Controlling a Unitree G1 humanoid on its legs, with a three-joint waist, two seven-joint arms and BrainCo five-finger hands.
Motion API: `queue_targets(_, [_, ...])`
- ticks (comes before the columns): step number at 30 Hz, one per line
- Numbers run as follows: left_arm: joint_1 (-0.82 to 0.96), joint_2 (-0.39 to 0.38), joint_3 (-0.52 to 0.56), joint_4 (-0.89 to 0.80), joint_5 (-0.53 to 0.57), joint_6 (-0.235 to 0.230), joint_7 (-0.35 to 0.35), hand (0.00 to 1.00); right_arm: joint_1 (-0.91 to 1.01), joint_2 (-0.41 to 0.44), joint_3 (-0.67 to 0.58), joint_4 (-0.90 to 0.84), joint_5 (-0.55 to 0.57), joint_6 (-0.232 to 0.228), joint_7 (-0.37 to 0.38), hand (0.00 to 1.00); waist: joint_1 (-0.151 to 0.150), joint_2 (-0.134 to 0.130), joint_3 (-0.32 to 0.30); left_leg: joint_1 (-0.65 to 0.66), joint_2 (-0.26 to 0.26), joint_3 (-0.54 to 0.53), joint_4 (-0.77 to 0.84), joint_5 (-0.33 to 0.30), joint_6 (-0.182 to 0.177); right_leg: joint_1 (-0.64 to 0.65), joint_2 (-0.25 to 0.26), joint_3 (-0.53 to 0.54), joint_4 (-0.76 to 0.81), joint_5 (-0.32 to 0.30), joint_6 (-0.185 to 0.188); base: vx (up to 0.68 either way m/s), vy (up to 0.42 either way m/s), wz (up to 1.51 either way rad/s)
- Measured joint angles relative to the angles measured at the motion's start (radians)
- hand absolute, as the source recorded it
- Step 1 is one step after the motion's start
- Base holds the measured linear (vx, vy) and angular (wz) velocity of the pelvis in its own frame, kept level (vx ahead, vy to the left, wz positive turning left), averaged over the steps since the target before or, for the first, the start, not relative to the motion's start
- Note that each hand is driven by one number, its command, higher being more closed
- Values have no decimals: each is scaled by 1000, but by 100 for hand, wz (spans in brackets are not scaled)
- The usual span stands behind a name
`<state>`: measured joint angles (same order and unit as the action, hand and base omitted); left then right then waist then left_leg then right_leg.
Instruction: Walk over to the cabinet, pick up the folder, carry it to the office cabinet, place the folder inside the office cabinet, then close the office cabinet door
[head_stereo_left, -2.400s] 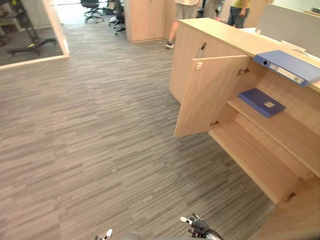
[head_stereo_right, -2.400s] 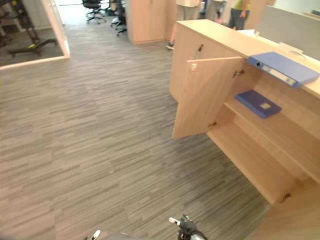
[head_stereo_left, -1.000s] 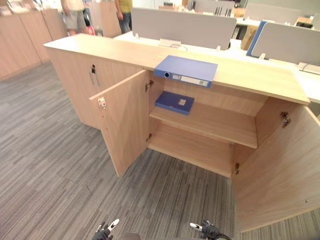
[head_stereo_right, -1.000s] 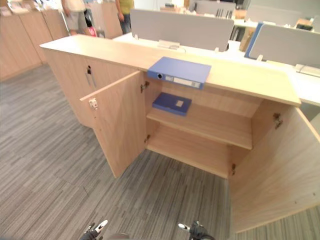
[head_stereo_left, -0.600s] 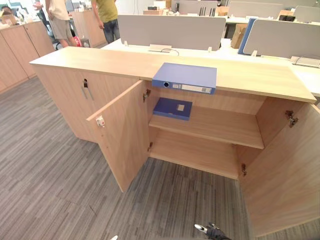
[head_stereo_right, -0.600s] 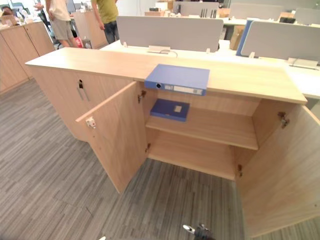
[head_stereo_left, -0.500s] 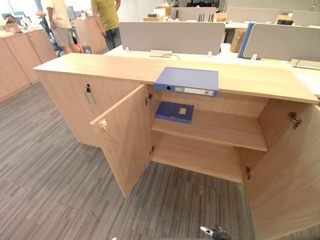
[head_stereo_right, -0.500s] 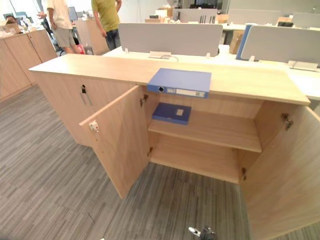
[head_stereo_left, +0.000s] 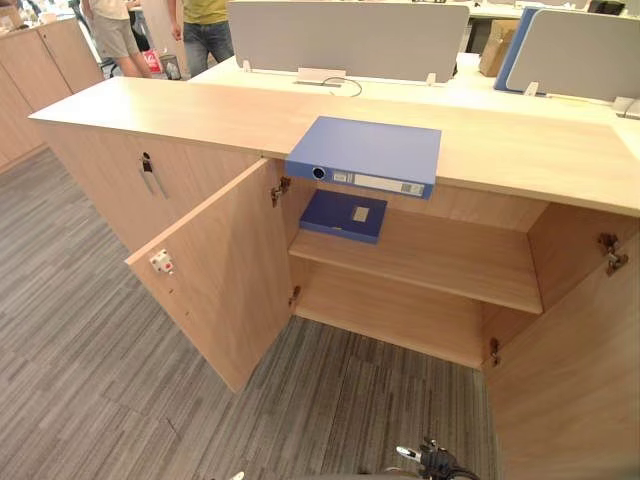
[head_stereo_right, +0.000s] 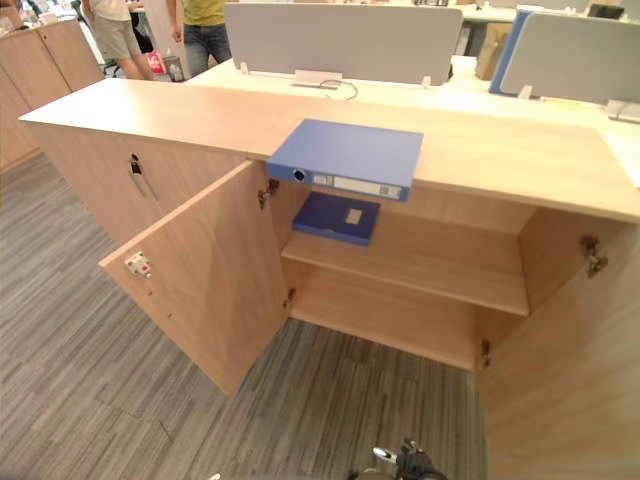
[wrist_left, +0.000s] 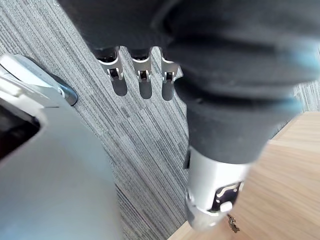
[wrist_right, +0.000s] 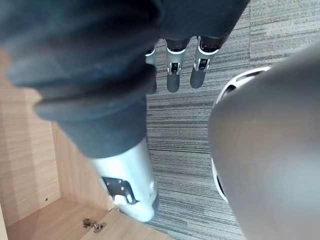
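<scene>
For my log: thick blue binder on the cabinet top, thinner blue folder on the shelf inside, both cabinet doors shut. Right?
Not the doors: the left eye view shows both cabinet doors open. The binder is on the cabinet top and the thinner folder on the shelf inside.

1. A grey striped carpet floor (head_stereo_left: 90, 330) covers the near side and the left.
2. A white desk top (head_stereo_left: 470, 88) carries two upright light grey fabric divider screens, one (head_stereo_left: 345, 40) mid-desk and one (head_stereo_left: 580, 55) towards its right end.
3. A thin cable (head_stereo_left: 345, 86) loops by the first screen's foot, beside a small white block (head_stereo_left: 320, 75).
4. A brown cardboard box (head_stereo_left: 492, 45) shows between the screens.
5. Two people stand at the far left: one in pale shorts (head_stereo_left: 115, 35), one in jeans (head_stereo_left: 205, 30).
</scene>
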<state>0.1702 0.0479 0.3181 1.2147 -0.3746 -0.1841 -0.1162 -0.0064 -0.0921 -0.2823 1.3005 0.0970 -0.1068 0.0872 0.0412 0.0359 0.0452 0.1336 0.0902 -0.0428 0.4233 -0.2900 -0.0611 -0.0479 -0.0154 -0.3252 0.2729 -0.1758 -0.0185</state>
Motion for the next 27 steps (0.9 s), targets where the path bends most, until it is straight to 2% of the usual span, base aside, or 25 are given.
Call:
queue_targets(1, [0,-1,0,-8,3,0,0,0,0,-1,0,0,0,0,0,0,3,0,0,-40,4,-3,98,-2,-21,21,7,0,-20,5,-5,333,-174,13])
queue_targets(2, [2,-4,1,-17,5,-1,0,0,1,-1,1,3,0,1,-1,0,7,2,0,-118,25,0,277,-10,-55,58,24,0,-50,12,-14,198,-57,-3])
queue_targets(3, [2,-3,1,-18,5,0,0,0,0,1,3,4,0,2,-1,0,7,2,0,-152,35,9,341,-14,-60,74,32,0,-62,13,-15,340,-38,-15])
queue_targets(4, [2,-2,2,-25,5,0,0,0,-1,5,5,9,0,4,-1,0,10,0,1,-204,52,35,404,-24,-43,104,39,2,-81,15,-17,281,55,-23])
queue_targets(5, [7,-1,2,-29,5,0,-1,0,-4,9,0,11,0,6,-1,0,12,-5,5,-242,58,66,392,-43,-16,131,36,15,-99,16,-16,228,63,-28])
queue_targets(6, [7,1,1,-30,3,-1,-1,0,-6,10,-1,14,0,8,-2,0,13,-9,7,-258,55,76,372,-54,-4,143,31,23,-106,17,-13,211,160,-39])
queue_targets(7, [2,6,-1,-34,2,-1,-1,0,-17,13,-1,31,0,9,-2,0,18,-21,15,-277,42,93,290,-63,11,163,9,44,-115,22,-6,202,217,-53])
queue_targets(8, [-4,14,-9,-36,-2,-2,-2,0,-24,20,-1,38,0,10,-2,0,23,-34,23,-281,20,82,163,-56,8,175,-19,70,-124,25,9,224,272,-60])
queue_targets(9, [-5,17,-19,-35,-10,-3,-2,0,-26,22,-1,38,0,9,-2,0,24,-37,24,-286,15,76,100,-43,6,178,-30,83,-130,26,18,167,276,-59])
queue_targets(10, [-5,20,-30,-33,-18,-3,-2,0,-26,20,1,37,1,9,-2,0,27,-35,23,-289,13,61,17,61,-14,183,-43,100,-140,24,47,138,239,-49])
queue_targets(11, [-6,32,-32,-22,-23,-3,-3,0,-17,25,4,38,2,8,-3,0,28,-43,16,-266,-15,78,-27,117,8,193,-62,121,-161,29,68,225,305,-38])
queue_targets(14, [-22,71,-56,-4,-33,0,-10,0,-18,55,41,38,2,8,-2,0,16,-96,-2,-233,-82,119,-98,131,42,194,-131,137,-193,44,83,260,301,-12])
queue_targets(16, [-23,85,-100,3,-33,0,-10,0,-17,58,48,38,0,8,-1,0,18,-100,-15,-183,-107,142,-173,150,65,200,-156,142,-201,74,99,200,209,-22])
queue_targets(17, [-26,94,-138,12,-38,0,-13,0,-18,58,49,37,0,8,-1,0,18,-92,-21,-146,-120,152,-220,162,76,210,-165,144,-208,85,94,191,175,-25])
queue_targets(20, [-40,123,-261,-10,-74,2,-34,0,-5,59,82,34,-1,7,0,0,16,-88,-48,-116,-133,152,-250,167,85,227,-175,143,-222,106,99,163,120,-7])
queue_targets(22, [-38,133,-346,-114,-109,3,-43,0,2,58,100,27,-1,8,-1,0,14,-87,-54,-115,-137,143,-252,168,86,230,-175,141,-232,109,98,77,22,3])
queue_targets(25, [-23,128,-438,-369,-169,1,-77,0,1,50,132,26,-4,9,-1,0,14,-81,-55,-115,-146,143,-291,189,91,216,-181,143,-246,109,98,36,-16,-9])
queue_targets(27, [-19,104,-455,-441,-191,0,-100,0,4,31,130,26,-16,10,-1,0,14,-57,-60,-105,-146,144,-312,196,95,181,-181,145,-193,106,103,-18,-12,-28])
